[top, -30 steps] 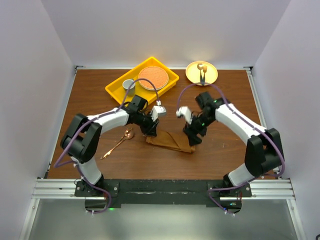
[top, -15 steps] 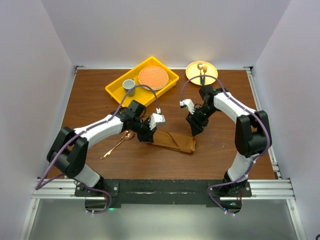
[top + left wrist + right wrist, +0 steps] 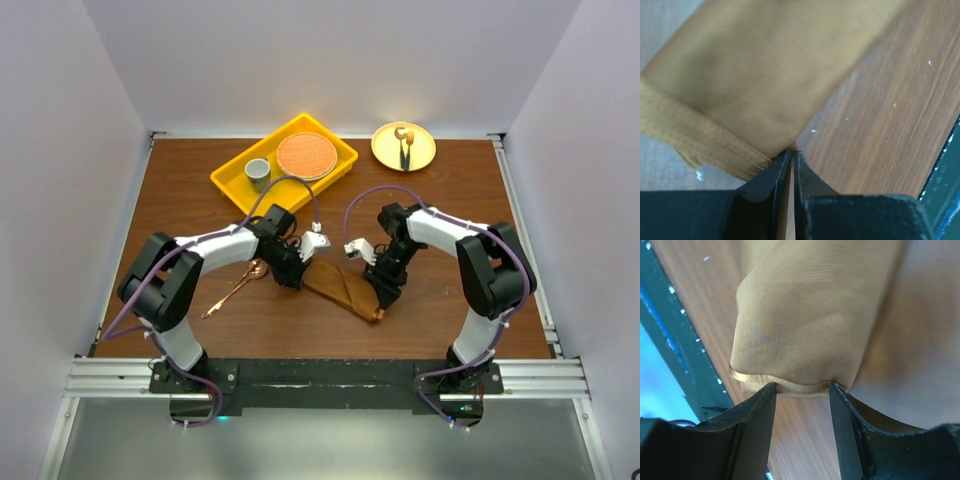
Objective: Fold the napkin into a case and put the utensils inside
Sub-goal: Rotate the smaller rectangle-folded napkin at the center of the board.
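Brown napkin (image 3: 340, 285) spans left hand (image 3: 791, 153), right hand (image 3: 801, 386).

No words, numbers or brand marks can be read anywhere. The napkin (image 3: 340, 288) is plain cloth, and the yellow tray (image 3: 232, 183) shows no label.

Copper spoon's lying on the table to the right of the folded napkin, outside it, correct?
Not quite. The spoon lies on the table to the left of the folded napkin, not the right. It is outside it, as you say. The top external view shows this.
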Motion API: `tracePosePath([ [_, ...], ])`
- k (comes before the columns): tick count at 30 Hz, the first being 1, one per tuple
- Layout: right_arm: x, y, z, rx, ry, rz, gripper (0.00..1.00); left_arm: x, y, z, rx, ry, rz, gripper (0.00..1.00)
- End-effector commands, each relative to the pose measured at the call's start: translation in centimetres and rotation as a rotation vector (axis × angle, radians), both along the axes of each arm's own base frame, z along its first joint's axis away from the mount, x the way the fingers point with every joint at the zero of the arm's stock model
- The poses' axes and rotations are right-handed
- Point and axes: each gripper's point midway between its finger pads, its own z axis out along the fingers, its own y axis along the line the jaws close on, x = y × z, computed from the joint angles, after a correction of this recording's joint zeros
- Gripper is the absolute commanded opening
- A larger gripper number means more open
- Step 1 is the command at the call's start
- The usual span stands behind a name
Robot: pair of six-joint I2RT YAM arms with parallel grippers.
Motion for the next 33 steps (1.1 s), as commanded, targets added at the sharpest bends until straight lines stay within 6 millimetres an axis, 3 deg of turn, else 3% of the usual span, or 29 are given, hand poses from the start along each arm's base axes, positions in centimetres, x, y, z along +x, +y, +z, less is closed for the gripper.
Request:
tracePosePath([
  [1,-0.9,1.6,1.0,0.064,-0.047,0.041,0.51,4.0,-1.2,0.8,-0.041,-0.048,0.073,0.13],
  [5,-0.9,3.3,1.4,0.092,-0.055,0.038,0.55,6.3,-2.4,0.8,-0.079,-0.028,0.110,0.14],
  [11,-0.9,6.0,2.0,0.144,-0.051,0.025,0.66,8.0,-4.0,0.6,-0.118,0.012,0.129,0.16],
  [18,-1.1,8.4,1.8,0.195,-0.065,0.014,0.72,9.0,-4.3,0.6,-0.170,0.069,0.149,0.27],
  [25,-1.8,10.9,1.8,0.236,-0.081,0.024,0.75,8.9,-4.3,1.9,-0.225,0.113,0.150,0.35],
  [28,-1.7,11.5,3.0,0.276,-0.101,0.029,0.77,9.4,-3.6,3.5,-0.266,0.112,0.175,0.38],
  [30,-2.1,11.2,4.7,0.300,-0.121,0.060,0.77,10.0,-2.7,4.6,-0.278,0.094,0.199,0.39],
  [33,-1.9,10.5,8.3,0.374,-0.179,0.085,0.73,10.7,-1.4,8.0,-0.319,0.034,0.220,0.42],
])
